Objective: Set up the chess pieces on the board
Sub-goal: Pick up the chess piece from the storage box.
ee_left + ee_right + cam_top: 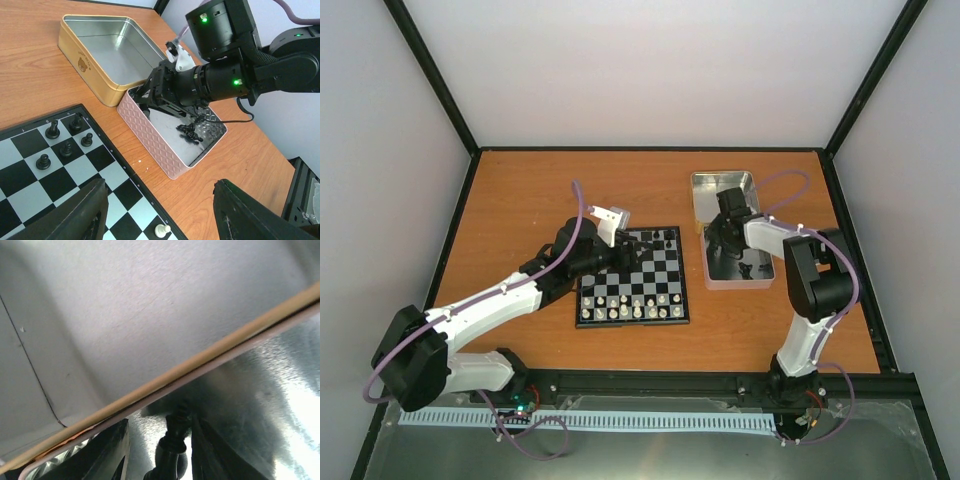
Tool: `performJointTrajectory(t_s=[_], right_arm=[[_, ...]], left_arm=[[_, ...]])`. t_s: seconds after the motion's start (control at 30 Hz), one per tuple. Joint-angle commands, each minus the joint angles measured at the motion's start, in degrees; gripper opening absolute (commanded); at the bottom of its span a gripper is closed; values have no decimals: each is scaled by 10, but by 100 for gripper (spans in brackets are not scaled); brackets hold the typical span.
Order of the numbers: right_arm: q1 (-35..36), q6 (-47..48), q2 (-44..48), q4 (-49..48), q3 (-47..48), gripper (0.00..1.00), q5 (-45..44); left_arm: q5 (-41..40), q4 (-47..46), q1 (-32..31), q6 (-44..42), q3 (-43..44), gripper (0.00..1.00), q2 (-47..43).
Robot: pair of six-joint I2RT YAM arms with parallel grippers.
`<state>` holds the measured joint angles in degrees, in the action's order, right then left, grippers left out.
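- The board [650,268], a small square of glossy black and silvery-white checks inside a black border, lay flat on the orange-brown, wood-grained table [520,200] at the centre of the top view.
- Black chess pieces [66,149], tiny turned plastic figures with round heads, stood upright on the board's corner squares at the left of the left wrist view. Five showed there, each on its own square.
- A few more chess pieces [190,132] lay tumbled together on the shiny metal floor of the pink tin [150,135]. This tin was a rectangular box with rounded corners and a quilted, diamond-embossed wall, and it sat just right of the board.
- A gold tin [80,55] of the same shape, smooth-walled and brushed silver inside, sat against the pink tin's far end.
- Small white pieces [630,305] filled the two rows along the board's lower edge in the top view.
- The left jaws were released. Their two broad, matte black fingers [85,215] stood wide apart at the bottom of the left wrist view, holding nothing.
- The right jaws reached down into the pink tin. Their dark fingers [112,450] flanked one slim, upright black chess piece [172,440] with a beaded collar.
- A bright gap showed on one side of that piece, so we could not tell whether it was grasped.
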<state>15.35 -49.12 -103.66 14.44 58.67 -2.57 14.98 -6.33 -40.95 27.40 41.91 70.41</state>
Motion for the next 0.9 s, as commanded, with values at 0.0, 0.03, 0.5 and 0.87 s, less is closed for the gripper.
performJointTrajectory(t_s=[0.0,0.03,0.5,0.87], right_arm=[[29,31,-20,70,24,35,-72],[32,35,-18,81,25,33,-81],[34,164,2,160,30,31,-89],[33,164,1,163,26,12,-77]], left_arm=[[-6,2,-1,-14,0,58,-9],[-6,3,-1,-15,0,58,-10],[-6,2,-2,-16,1,58,-12],[-8,6,-1,-16,3,58,-14]])
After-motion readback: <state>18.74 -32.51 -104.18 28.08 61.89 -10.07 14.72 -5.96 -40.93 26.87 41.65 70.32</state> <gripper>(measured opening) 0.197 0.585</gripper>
